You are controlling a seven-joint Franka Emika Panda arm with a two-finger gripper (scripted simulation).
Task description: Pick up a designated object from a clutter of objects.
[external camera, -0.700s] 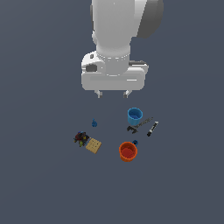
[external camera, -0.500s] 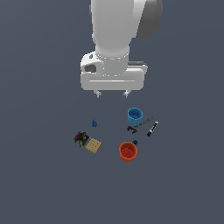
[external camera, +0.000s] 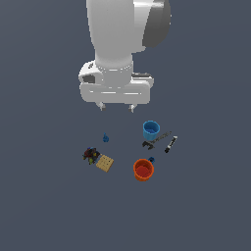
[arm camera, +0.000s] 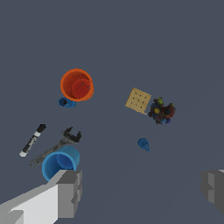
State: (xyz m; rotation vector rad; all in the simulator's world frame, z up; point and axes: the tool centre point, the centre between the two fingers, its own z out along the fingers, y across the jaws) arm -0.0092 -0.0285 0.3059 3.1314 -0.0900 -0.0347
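Approach stage — fingers (external camera: 116, 107) spread wide, holding nothing, high above the clutter.

The small dark spiky cluster with red and yellow-green bits (external camera: 90, 155) lies on the bench, touching or just beside the tan waffle-patterned square (external camera: 104, 163) — a close neighbour likely to hinder a clean descent; the orange-red mug (external camera: 143, 169) sits well apart.

Exterior view: spiky cluster (external camera: 90, 155) touches the waffle square (external camera: 104, 163) on its left. Mug (external camera: 143, 170) sits right of both; cup (external camera: 151, 130) behind it, wrench (external camera: 156, 140) and marker (external camera: 170, 144) alongside. My claw (external camera: 116, 107) hangs above, apart.
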